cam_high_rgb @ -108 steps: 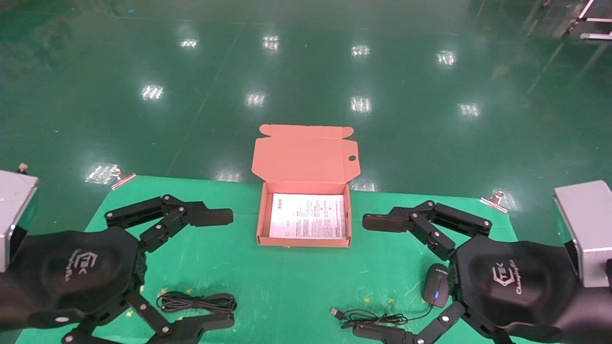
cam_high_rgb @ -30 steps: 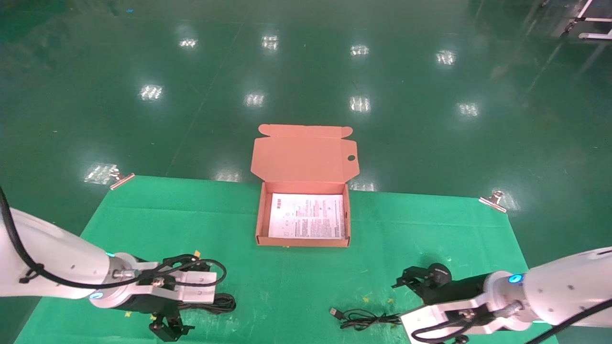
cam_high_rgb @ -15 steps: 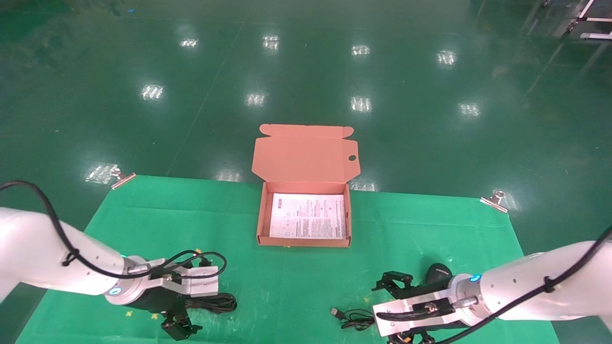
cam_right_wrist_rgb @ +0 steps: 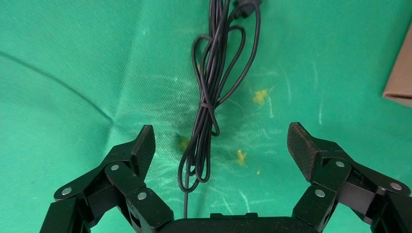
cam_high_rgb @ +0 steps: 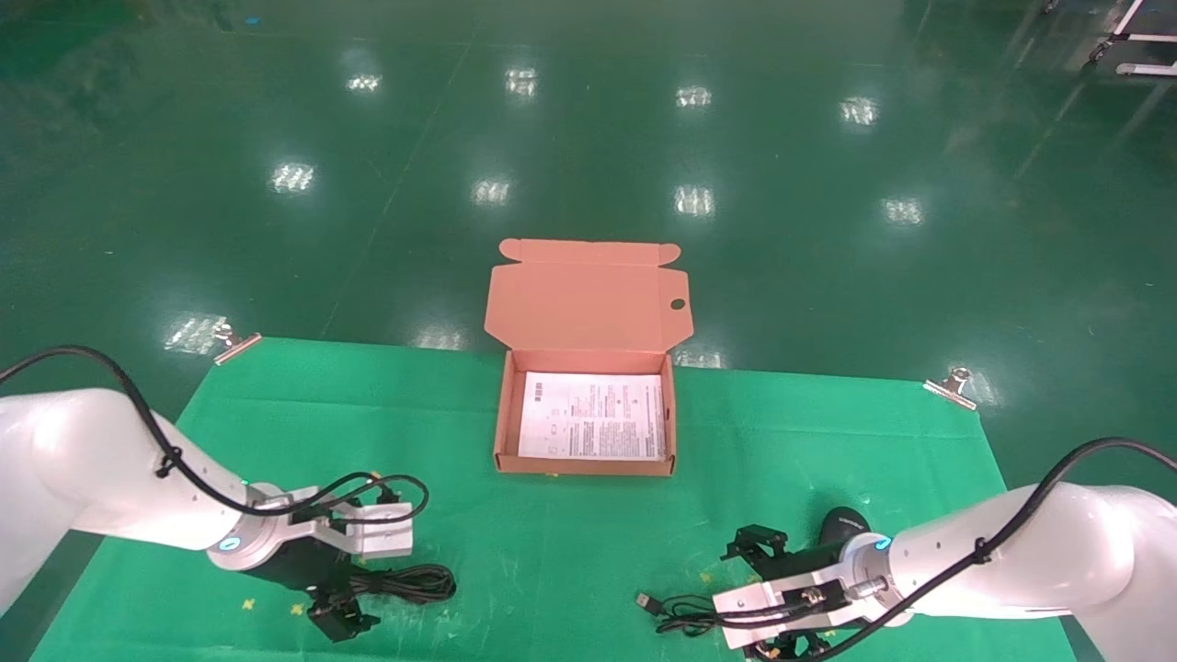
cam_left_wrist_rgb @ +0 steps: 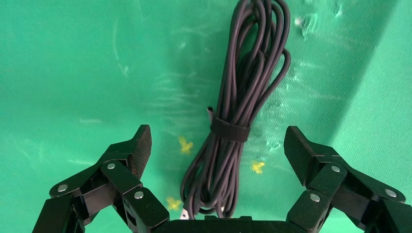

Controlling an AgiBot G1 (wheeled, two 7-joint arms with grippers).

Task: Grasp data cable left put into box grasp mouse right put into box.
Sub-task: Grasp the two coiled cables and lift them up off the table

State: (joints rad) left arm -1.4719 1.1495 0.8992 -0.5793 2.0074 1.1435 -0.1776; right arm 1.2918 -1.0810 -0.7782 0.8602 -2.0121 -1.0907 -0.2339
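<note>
At the near left of the green mat (cam_high_rgb: pixel 276 423), the left gripper (cam_left_wrist_rgb: pixel 218 145) hangs spread wide over the data cable (cam_left_wrist_rgb: pixel 238 121), its fingers on either side and not touching it. The left wrist view shows a black strap binding the coil at mid-length, which the head view does not resolve. The box (cam_high_rgb: pixel 501 418) stands open at the mat's far centre, a white printed sheet (cam_high_rgb: pixel 593 416) inside; its print is too small to read. At the near right, the right gripper (cam_right_wrist_rgb: pixel 221 143) is also spread, poised over the bundled cord (cam_right_wrist_rgb: pixel 209 97) rather than the mouse (cam_high_rgb: pixel 841 526), which lies just beyond the wrist. Metal clips (cam_high_rgb: pixel 952 384) pin the mat's far corners.
</note>
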